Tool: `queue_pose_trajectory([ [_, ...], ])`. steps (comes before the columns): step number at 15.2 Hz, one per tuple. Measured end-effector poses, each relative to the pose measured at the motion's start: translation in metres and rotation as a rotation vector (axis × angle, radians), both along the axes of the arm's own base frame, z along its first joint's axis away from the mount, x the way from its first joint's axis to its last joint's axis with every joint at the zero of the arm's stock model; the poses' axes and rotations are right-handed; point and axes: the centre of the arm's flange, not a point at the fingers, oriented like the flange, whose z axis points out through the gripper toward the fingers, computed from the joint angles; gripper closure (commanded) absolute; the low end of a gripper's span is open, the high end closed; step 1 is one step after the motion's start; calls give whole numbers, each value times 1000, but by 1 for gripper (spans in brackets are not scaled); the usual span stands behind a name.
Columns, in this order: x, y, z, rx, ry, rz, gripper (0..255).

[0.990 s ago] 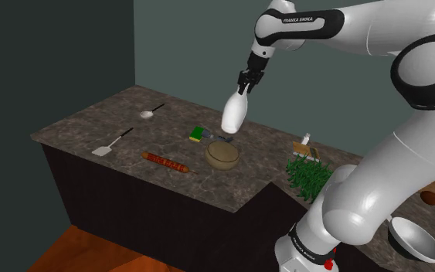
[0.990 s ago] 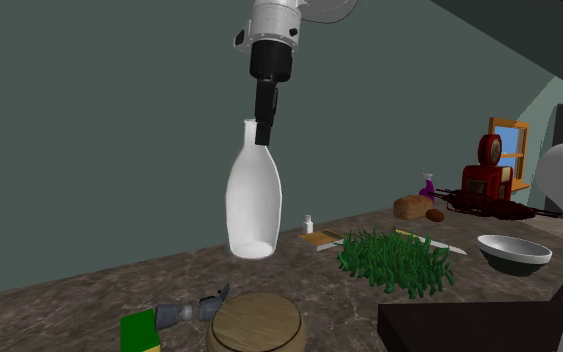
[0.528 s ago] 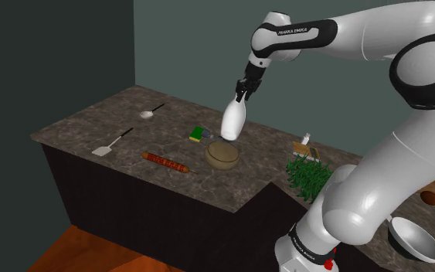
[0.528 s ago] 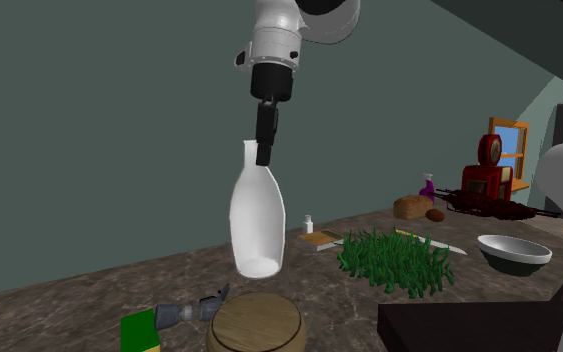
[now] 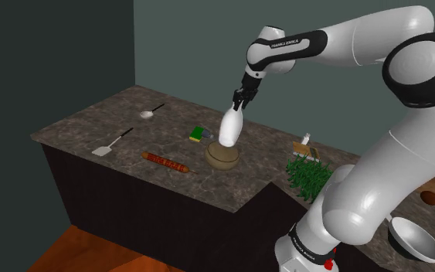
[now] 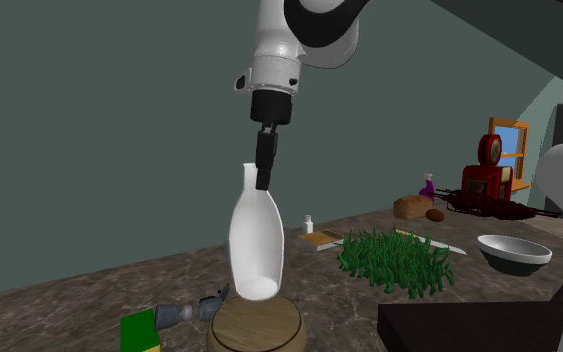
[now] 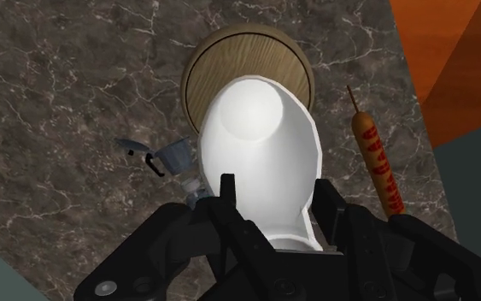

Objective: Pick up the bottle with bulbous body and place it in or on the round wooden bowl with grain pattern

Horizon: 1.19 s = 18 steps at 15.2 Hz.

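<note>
While the end effector point(image 6: 263, 182) clamps the neck of the white bulbous bottle point(image 6: 256, 240), hanging tilted with its base just above the round wooden bowl point(image 6: 260, 326) on the table point(image 6: 59, 300), an off-centre release may topple it over the rim.

claw point(image 6: 264, 178) lowered | bottle point(image 6: 256, 242) now just above bowl point(image 6: 257, 324)

Glossy white rounded arm point(image 5: 362, 39), dark joint bands point(image 5: 420, 69), white FRANKA EMIKA lettering point(image 5: 288, 44), all-black jaws, red mark point(image 5: 330, 263) near base.
</note>
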Motion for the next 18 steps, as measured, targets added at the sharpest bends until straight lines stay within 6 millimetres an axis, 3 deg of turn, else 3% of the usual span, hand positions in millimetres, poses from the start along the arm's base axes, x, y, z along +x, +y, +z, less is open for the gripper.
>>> queue_pose_trajectory([
  [10,-2,0,-51,0,0,0,255],
  [16,-1,0,-55,0,-2,0,255],
  [17,-1,0,-55,0,-2,0,0],
  [18,-1,0,-55,0,-1,0,0],
])
